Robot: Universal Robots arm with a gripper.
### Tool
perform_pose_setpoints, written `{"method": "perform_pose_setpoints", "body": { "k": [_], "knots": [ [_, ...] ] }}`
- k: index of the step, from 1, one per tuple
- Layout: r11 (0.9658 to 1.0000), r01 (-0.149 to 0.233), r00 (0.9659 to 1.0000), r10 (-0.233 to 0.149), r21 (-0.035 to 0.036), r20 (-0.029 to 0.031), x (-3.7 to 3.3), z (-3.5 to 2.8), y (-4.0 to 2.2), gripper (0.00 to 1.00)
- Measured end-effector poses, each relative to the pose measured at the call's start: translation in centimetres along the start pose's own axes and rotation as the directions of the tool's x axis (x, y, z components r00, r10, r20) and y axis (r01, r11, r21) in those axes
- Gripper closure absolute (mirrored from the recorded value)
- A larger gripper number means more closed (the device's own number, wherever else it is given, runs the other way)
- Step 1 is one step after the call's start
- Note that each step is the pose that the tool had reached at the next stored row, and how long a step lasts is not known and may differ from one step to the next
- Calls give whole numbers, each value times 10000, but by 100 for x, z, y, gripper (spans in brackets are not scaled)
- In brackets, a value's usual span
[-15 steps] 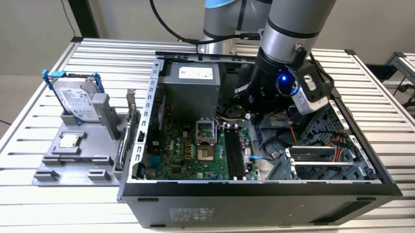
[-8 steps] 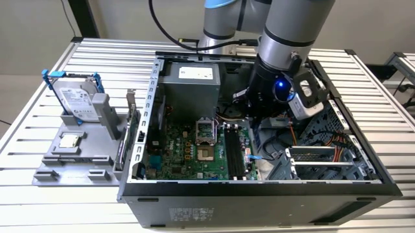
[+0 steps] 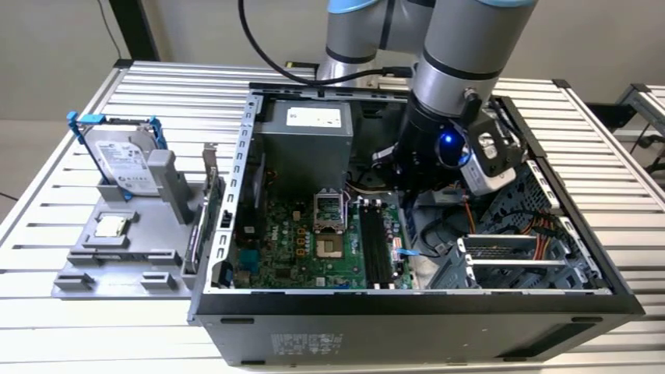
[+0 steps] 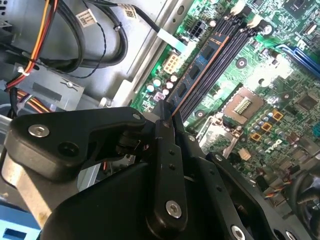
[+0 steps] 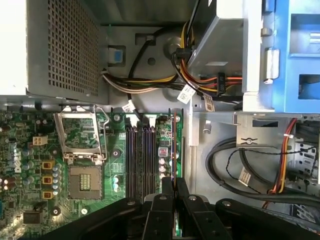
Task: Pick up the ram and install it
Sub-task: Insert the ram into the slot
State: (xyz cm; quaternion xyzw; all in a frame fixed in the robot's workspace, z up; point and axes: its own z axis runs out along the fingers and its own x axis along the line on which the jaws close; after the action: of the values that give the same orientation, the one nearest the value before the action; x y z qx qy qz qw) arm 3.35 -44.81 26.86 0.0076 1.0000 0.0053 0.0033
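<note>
In both wrist views my gripper [image 5: 173, 189] [image 4: 167, 125] is shut on the middle of the ram [image 5: 173, 145] [image 4: 196, 66]. The ram is a slim stick held on edge, running lengthwise over the green motherboard [image 5: 30, 165]. It sits right beside the black memory slots [image 5: 140, 160] [image 4: 225, 60], on the side nearest the case's metal wall. I cannot tell whether its lower edge rests in a slot. In the exterior view the arm's wrist [image 3: 447, 148] reaches down into the open computer case [image 3: 416, 300] above the slots [image 3: 378, 245].
The open processor socket [image 5: 82, 145] lies beside the slots, and the power supply [image 3: 307, 140] stands at the case's back. Cable bundles [image 5: 235, 170] and a drive cage [image 3: 509, 249] crowd the other side. Outside the case, a grey stand [image 3: 114, 261] holds a blue-framed hard drive [image 3: 120, 156] and a square chip [image 3: 112, 226].
</note>
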Motion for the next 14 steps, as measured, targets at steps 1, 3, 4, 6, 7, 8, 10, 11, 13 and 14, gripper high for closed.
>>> {"method": "perform_pose_setpoints", "body": {
  "k": [1,3,4,6,7,8,10,11,13,14],
  "knots": [
    [10000,0,10000,0,2,0,0,13,-1,100],
    [10000,1,10000,-1,4,-1,1,33,-8,100],
    [10000,0,10000,0,1,-1,2,49,-11,100],
    [10000,0,10000,0,0,-1,8,72,-20,100],
    [10000,0,10000,0,-5,-1,14,82,-26,100],
    [10000,0,10000,0,-9,-1,19,97,-28,100],
    [10000,0,10000,0,-14,-1,25,130,-35,100],
    [10000,1,10000,-1,-14,-1,28,143,-40,100],
    [10000,-1,10000,1,-14,-1,37,179,-46,100],
    [10000,0,10000,0,-13,-1,41,196,-48,100]
  ]
}}
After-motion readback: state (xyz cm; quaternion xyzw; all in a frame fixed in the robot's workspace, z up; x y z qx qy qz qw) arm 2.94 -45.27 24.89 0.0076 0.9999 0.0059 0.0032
